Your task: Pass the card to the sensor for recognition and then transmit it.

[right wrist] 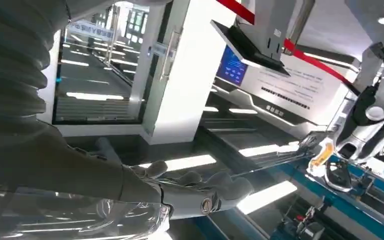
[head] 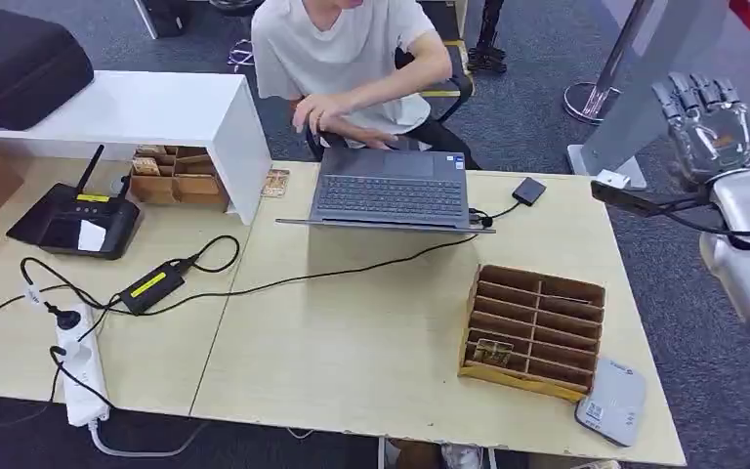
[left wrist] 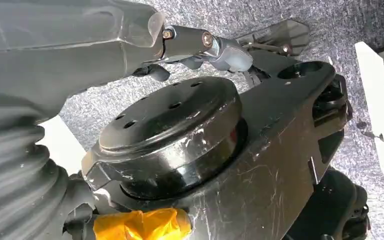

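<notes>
A wooden slotted box point(head: 537, 293) stands on the right part of the table, and one card point(head: 493, 352) sits in a slot near its front left corner. A flat grey sensor pad point(head: 612, 403) lies just right of the box at the table's front edge. My right hand point(head: 708, 122) is raised high beyond the table's right side, fingers stretched upward and apart, holding nothing; the right wrist view shows these fingers point(right wrist: 200, 187) extended in the air. My left hand point(left wrist: 207, 45) hangs low beside my body with a finger stretched out and nothing in it.
A person sits behind an open laptop point(head: 391, 188) at the table's far edge. A small dark box point(head: 528, 190) is cabled to it. A router point(head: 73, 220), power brick point(head: 151, 285) and power strip point(head: 83, 366) lie at left, near a white shelf point(head: 137, 112).
</notes>
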Action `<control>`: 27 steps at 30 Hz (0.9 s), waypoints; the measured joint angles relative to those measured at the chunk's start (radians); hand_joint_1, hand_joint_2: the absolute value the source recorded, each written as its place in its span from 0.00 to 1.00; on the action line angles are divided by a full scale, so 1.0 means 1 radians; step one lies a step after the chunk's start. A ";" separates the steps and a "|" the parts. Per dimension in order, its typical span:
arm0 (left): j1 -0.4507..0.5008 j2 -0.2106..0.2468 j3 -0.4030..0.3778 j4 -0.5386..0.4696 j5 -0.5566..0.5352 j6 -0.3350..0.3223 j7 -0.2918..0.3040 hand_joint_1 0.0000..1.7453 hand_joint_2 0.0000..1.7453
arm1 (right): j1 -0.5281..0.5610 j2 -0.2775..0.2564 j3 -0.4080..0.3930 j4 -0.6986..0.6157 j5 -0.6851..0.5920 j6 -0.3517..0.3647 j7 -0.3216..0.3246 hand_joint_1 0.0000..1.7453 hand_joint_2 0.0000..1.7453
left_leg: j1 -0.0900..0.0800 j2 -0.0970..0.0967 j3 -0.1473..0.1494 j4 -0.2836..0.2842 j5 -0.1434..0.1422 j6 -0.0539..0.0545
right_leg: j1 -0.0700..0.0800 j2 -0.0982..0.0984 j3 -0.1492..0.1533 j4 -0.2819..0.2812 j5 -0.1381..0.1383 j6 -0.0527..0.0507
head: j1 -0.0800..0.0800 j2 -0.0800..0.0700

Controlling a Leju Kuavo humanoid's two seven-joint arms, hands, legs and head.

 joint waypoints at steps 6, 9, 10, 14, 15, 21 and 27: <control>0.002 0.000 0.000 0.000 0.009 -0.001 0.000 0.00 1.00 | 0.018 -0.029 -0.006 0.013 -0.012 -0.004 -0.009 0.00 1.00 | 0.000 0.000 0.000 0.000 0.000 0.000 | 0.000 0.000 0.000 0.000 0.000 0.000 | 0.000 0.000; 0.002 0.000 0.000 0.000 0.012 -0.002 0.000 0.00 1.00 | 0.026 -0.049 -0.008 0.020 -0.022 -0.005 -0.014 0.00 1.00 | 0.000 0.000 0.000 0.000 0.000 0.000 | 0.000 0.000 0.000 0.000 0.000 0.000 | 0.000 0.000; 0.002 0.000 0.000 0.000 0.012 -0.002 0.001 0.00 1.00 | 0.029 -0.054 -0.010 0.021 -0.025 -0.005 -0.014 0.00 1.00 | 0.000 0.000 0.000 0.000 0.000 0.000 | 0.000 0.000 0.000 0.000 0.000 0.000 | 0.000 0.000; 0.002 0.000 0.000 0.000 0.012 -0.002 0.001 0.00 1.00 | 0.040 -0.075 -0.015 0.026 -0.031 -0.005 -0.015 0.00 1.00 | 0.000 0.000 0.000 0.000 0.000 0.000 | 0.000 0.000 0.000 0.000 0.000 0.000 | 0.000 0.000; 0.002 0.000 0.000 0.000 0.012 -0.002 0.001 0.00 1.00 | 0.042 -0.078 -0.015 0.027 -0.031 -0.005 -0.015 0.00 1.00 | 0.000 0.000 0.000 0.000 0.000 0.000 | 0.000 0.000 0.000 0.000 0.000 0.000 | 0.000 0.000; 0.003 0.000 0.000 0.000 0.016 -0.002 0.001 0.00 1.00 | 0.059 -0.103 -0.023 0.035 -0.042 -0.005 -0.014 0.00 1.00 | 0.000 -0.001 0.000 0.000 0.000 0.000 | 0.000 -0.001 0.000 0.000 0.000 0.000 | 0.000 0.000; 0.003 0.000 0.000 0.000 0.019 -0.002 0.001 0.00 1.00 | 0.089 -0.145 -0.045 0.044 -0.062 -0.007 -0.009 0.00 1.00 | 0.000 -0.001 0.000 0.000 0.000 0.000 | 0.000 -0.001 0.000 -0.001 0.000 0.000 | 0.000 0.000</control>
